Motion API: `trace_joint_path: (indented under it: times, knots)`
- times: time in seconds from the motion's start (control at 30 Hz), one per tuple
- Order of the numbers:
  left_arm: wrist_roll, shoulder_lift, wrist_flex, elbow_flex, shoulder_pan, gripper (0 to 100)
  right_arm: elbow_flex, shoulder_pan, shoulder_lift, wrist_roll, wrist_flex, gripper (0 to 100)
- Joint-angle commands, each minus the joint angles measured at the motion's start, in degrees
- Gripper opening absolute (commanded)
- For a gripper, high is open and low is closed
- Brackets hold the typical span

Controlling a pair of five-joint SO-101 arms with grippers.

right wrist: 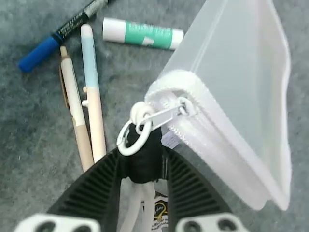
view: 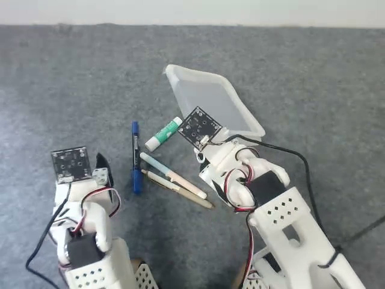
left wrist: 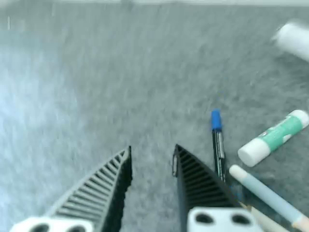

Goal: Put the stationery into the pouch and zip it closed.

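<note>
Since the black marker with blue ends (view: 135,153), the green-and-white glue stick (view: 163,133), the pale blue pen (view: 171,173) and the beige pen (view: 183,189) all lie on the grey felt surface (view: 301,72) just beside the translucent white plastic pouch (view: 210,99), I judge that nothing is packed yet, and the zipping is also left to do. The right gripper (right wrist: 142,155) has its fingers pinching the black tab (right wrist: 145,168) on the white zipper ring (right wrist: 129,141). The left gripper (left wrist: 152,159) has its fingers spread over bare surface near the marker. The right arm hides the pouch's near corner, so I cannot tell if the zip is open.

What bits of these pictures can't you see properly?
High view: the right arm hides the zip end of the pouch.
Left wrist view: white shape, blurred, cut by the edge.
Right wrist view: blue pen cut by the edge; unidentifiable black lump in the right end effector.
</note>
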Motion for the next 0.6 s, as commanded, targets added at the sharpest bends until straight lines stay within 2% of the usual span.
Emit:
trace_joint_path:
  times: [0.0,0.17,0.43,0.57]
  knots:
    - [0.09,-1.14,-2.55,-7.60,2.73,13,-6.59,-0.40,-2.33,0.97,-0.57,0.6]
    - [6.59,-1.05,-2.55,-10.33,6.42,14,-6.15,-1.89,-2.68,0.44,1.01,0.6]
    - [9.76,-0.97,-2.55,-11.38,13.98,14,-5.45,-1.71,-2.86,-1.49,1.01,0.6]
    - [13.27,-0.97,-2.20,-12.00,15.74,24,-4.48,-1.71,-2.95,-1.67,0.48,0.6]
